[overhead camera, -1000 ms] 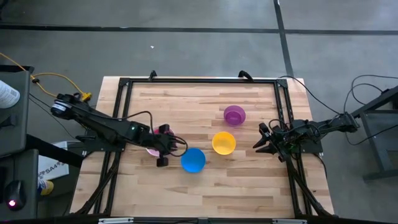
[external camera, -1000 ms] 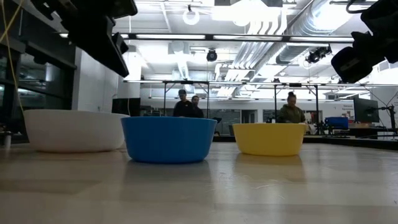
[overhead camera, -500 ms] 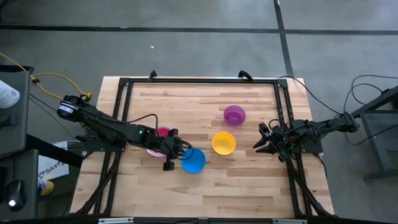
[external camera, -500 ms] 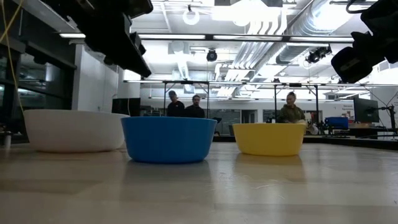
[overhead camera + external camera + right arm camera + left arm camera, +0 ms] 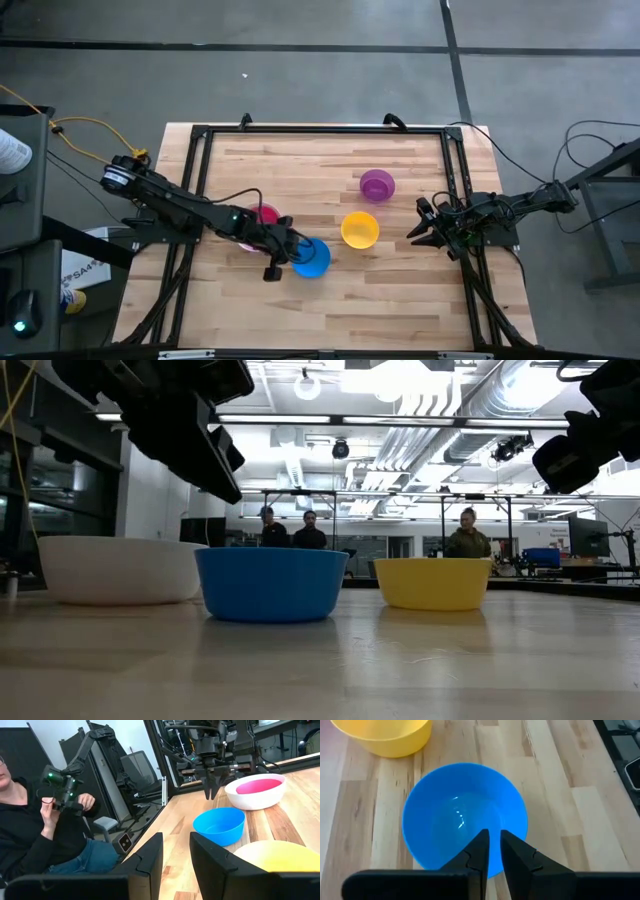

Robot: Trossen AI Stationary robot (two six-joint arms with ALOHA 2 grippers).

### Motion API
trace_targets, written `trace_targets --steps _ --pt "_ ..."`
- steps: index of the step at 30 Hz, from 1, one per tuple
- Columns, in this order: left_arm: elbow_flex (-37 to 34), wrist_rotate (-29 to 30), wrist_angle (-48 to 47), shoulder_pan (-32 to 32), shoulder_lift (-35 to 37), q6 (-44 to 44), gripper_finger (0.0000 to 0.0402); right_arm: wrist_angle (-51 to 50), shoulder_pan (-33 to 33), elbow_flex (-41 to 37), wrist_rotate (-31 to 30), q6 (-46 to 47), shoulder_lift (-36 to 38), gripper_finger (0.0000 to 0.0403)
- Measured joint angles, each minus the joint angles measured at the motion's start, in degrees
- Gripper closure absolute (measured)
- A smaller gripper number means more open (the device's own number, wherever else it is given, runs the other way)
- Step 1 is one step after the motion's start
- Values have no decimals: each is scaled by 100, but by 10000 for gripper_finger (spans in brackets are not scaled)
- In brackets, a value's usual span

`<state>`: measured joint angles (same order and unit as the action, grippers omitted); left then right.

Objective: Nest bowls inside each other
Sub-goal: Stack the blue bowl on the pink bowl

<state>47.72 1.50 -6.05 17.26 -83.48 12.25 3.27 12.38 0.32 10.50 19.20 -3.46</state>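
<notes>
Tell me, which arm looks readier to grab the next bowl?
The left. Its gripper hangs directly over the round blue plastic bowl, jaws nearly together, beside the white bowl holding the pink one. The right gripper waits at the table's right edge.

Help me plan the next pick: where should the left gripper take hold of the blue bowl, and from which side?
Probably the rim. The blue bowl sits upright, mouth open, and the left gripper hangs above its near edge. Coming straight down, one finger inside the wall and one outside, should suit the thin lip.
</notes>
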Motion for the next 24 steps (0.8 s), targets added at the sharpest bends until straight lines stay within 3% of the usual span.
trace_targets --steps 4,12,16,24 --pt "0 -113 29 2 0 -42 343 0 -1 0 0 1 0 312" --pt "0 -18 8 218 -6 -46 267 0 0 0 1 2 1 312" --pt "3 143 -29 357 -181 -18 258 0 -1 1 0 0 1 312" --pt "1159 160 -1501 376 -802 -95 257 0 -2 0 -2 2 2 312"
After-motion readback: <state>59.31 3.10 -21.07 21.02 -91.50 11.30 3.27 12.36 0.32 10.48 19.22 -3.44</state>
